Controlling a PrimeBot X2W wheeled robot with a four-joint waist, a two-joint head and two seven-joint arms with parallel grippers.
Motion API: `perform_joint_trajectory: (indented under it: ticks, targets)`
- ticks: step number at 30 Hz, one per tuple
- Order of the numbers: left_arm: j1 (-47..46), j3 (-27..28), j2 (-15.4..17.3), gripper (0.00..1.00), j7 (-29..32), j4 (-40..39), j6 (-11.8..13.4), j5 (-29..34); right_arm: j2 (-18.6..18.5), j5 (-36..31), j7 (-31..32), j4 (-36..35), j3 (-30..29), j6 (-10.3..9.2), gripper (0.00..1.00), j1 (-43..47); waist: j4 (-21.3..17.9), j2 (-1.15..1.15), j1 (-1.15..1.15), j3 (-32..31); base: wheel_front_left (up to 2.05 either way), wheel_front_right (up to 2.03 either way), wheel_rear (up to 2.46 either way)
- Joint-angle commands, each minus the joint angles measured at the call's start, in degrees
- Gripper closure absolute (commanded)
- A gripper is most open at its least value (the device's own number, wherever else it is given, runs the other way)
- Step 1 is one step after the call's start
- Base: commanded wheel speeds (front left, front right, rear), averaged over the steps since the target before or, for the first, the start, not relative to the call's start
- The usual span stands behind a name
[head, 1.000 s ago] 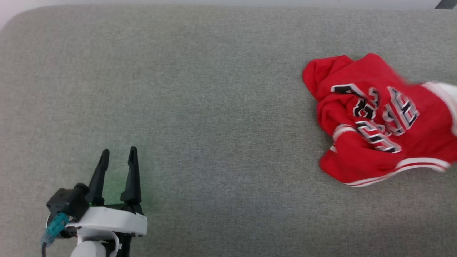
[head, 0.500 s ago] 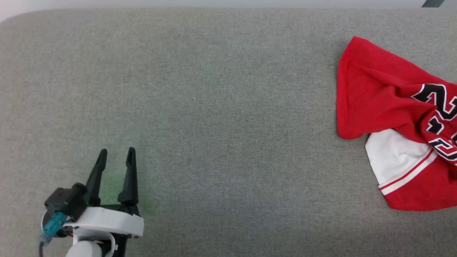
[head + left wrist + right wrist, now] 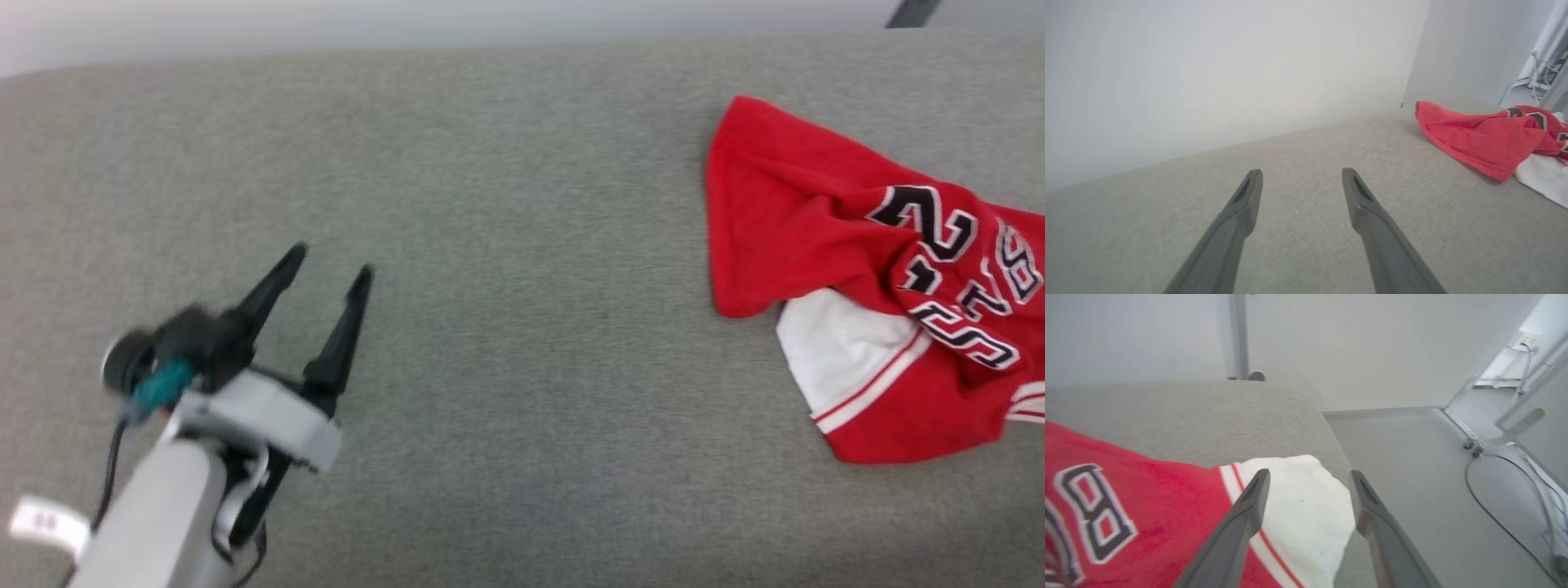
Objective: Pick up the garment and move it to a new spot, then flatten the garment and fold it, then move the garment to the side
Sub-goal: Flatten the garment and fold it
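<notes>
The garment lies in a crumpled heap on the right side of the grey cloth top. In the head view its far right part is cut off. Its letters are bunched up and hard to read. The left gripper looks blurry and is well apart from the garment, fingers spread, holding nothing. The right gripper is over the white sleeve, fingers spread too. I cannot tell if they touch it.

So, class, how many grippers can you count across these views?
2. The dark two-fingered left gripper hovers over the grey fabric surface; the right gripper hangs over the white sleeve of the red jersey.
</notes>
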Motion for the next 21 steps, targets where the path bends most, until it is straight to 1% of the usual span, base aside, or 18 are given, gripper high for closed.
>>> perform_joint_trajectory:
  ticks: [1,3,5,7,9,11,13,15,16,18,20,21]
  targets:
    - [-1.9,-1.53,0.93,0.0,1.63,-0.92,-0.19,-1.31,1.8,0.54,-1.02,-2.54,-0.06,-0.09,0.0,1.17,-2.3,0.0,0.0,-1.04,0.0,0.0,0.0]
    - [-4.95,-6.51,3.21,0.0,7.53,-2.35,-0.19,-5.29,3.28,-0.3,-1.96,-8.57,0.2,-0.1,0.0,3.46,-4.02,0.0,0.0,-1.42,0.0,0.0,0.0]
    - [-8.02,-12.43,5.73,0.0,16.07,-4.08,-0.19,-10.55,5.42,-1.28,-2.2,-16.26,-0.74,-0.1,0.0,5.74,-6.03,0.0,0.0,-1.84,0.0,0.0,0.0]
    - [-11.09,-17.48,7.41,0.0,25.72,-6.2,-0.19,-17.89,7.45,-3.53,-2.23,-24.57,-2.62,-0.1,0.0,8.93,-8.1,0.0,0.0,-2.14,0.0,0.0,0.0]
    - [-13.73,-19.81,7.55,0.0,34.09,-7.24,-0.17,-25.47,9.76,-5.63,-2.24,-31.48,-5.0,-0.1,0.0,12.68,-9.98,0.0,0.0,-2.43,0.0,0.0,0.0]
    - [-16.58,-21.9,6.95,0.0,41.5,-7.56,-0.18,-30.79,12.33,-7.54,-2.19,-37.77,-7.42,-0.1,0.0,15.89,-11.49,0.0,0.0,-2.3,0.0,0.0,0.0]
    - [-19.02,-23.09,4.57,0.0,47.21,-5.91,0.2,-34.97,14.74,-8.99,-2.2,-43.37,-9.73,-0.1,0.0,19.22,-12.66,0.0,0.0,-2.08,0.0,0.0,0.0]
    - [-21.92,-24.66,1.65,0.0,51.76,-3.55,1.03,-36.85,16.86,-10.04,-2.18,-47.88,-11.13,-0.1,0.0,22.13,-13.96,0.0,0.0,-1.53,0.0,0.0,0.0]
    - [-23.21,-25.09,-0.06,0.0,53.23,-1.95,1.9,-37.63,17.53,-10.55,-2.17,-49.46,-11.8,-0.1,0.0,23.11,-14.65,0.0,0.0,-1.11,0.0,0.0,0.0]
    - [-25.81,-26.65,-3.22,0.0,55.14,1.52,3.35,-36.92,19.49,-10.92,-2.18,-52.57,-12.42,-0.09,0.0,24.04,-16.35,0.0,0.0,0.0,0.0,0.0,0.0]
    - [-28.07,-28.01,-6.37,0.0,55.75,5.4,4.18,-35.91,21.0,-11.51,-2.18,-54.55,-12.74,-0.1,0.0,24.48,-18.3,0.0,0.0,1.3,0.0,0.0,0.0]
    - [-29.02,-27.93,-7.97,0.0,55.36,7.49,5.09,-35.78,21.61,-11.73,-2.18,-55.21,-12.73,-0.1,0.0,24.48,-19.33,0.0,0.0,1.98,0.0,0.0,0.0]
